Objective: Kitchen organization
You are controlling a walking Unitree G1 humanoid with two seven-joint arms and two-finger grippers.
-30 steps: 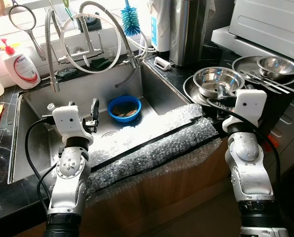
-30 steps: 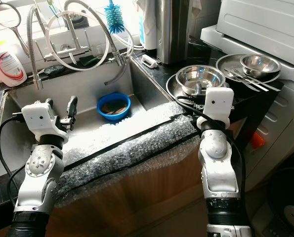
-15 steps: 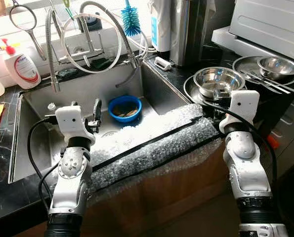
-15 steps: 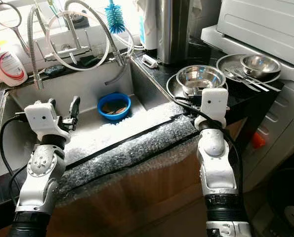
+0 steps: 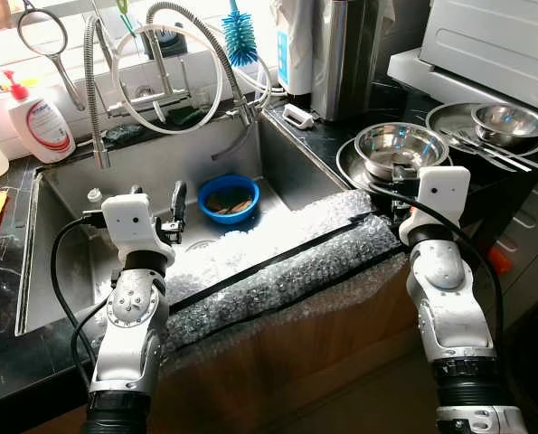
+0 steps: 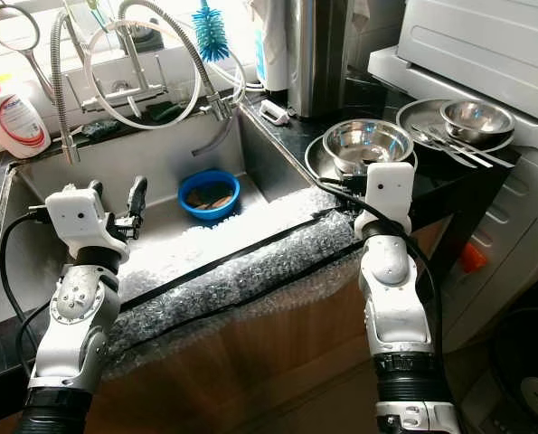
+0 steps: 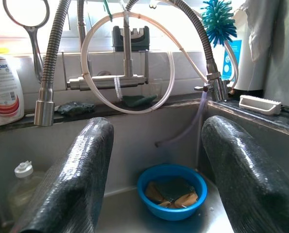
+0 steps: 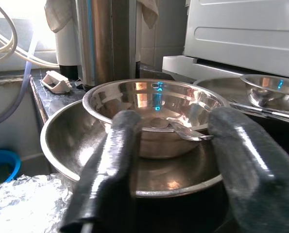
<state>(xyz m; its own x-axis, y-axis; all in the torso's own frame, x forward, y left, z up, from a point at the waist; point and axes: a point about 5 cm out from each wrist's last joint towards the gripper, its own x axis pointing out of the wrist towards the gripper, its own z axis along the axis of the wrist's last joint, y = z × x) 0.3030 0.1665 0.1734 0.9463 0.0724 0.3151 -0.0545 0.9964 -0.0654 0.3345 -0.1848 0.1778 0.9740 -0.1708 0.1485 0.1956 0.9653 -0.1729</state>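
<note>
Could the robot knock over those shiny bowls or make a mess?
Maybe. The right gripper, open, sits close to a steel bowl nested loosely in a wider pan; a nudge might slide the stack. A spoon lies loose inside and could clatter out. The bubble wrap on the sink edge might snag an arm.

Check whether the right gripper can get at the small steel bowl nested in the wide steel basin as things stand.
Probably yes: the right gripper is open, aimed straight at the small steel bowl in the wide steel basin, with nothing between them.
</note>
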